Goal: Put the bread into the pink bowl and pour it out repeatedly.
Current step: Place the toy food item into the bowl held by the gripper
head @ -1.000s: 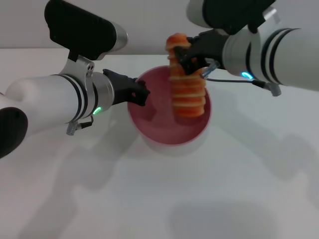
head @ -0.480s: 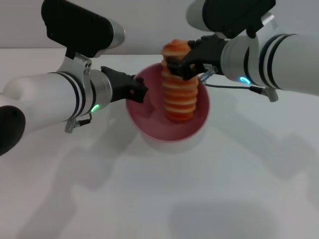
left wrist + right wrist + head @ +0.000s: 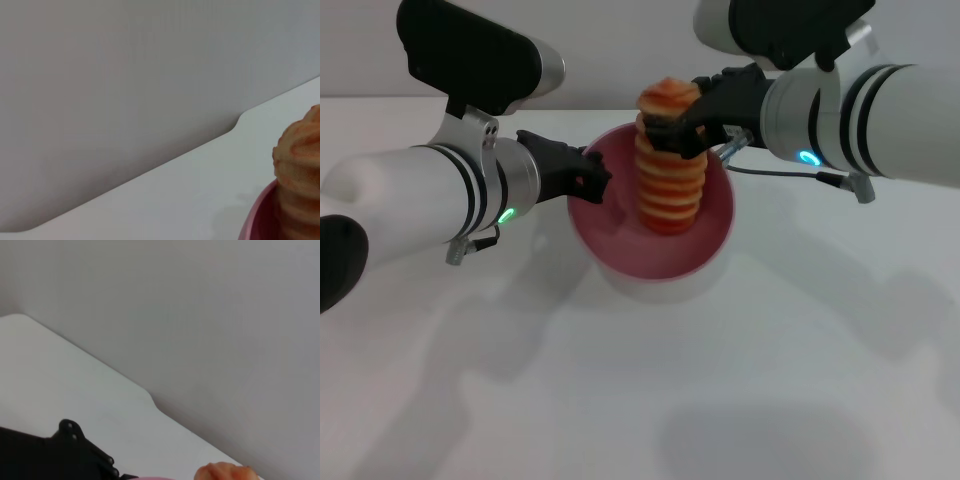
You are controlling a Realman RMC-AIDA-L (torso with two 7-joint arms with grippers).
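The pink bowl [image 3: 618, 232] is held above the white table in the middle of the head view. The bread [image 3: 670, 185], orange-brown with pale stripes, stands on end inside it, its lower end on the bowl's floor and its top above the rim. My right gripper [image 3: 678, 128] is part open around the bread's upper part, coming in from the right. At the bowl's left rim, my left gripper [image 3: 592, 180] is shut on the edge. The left wrist view shows the bread [image 3: 299, 165] and a piece of the bowl's rim [image 3: 254, 221]. In the right wrist view the bread's top [image 3: 226, 473] just shows.
The white table [image 3: 770, 380] spreads in front of and beside the bowl. A grey wall [image 3: 125, 75] runs behind the table's rounded far edge. My left arm's dark gripper body [image 3: 60, 455] shows in the right wrist view.
My right gripper has carried the bread leftward, from the bowl's right side to its middle, and it now stands more upright. The left gripper and the bowl shifted slightly left.
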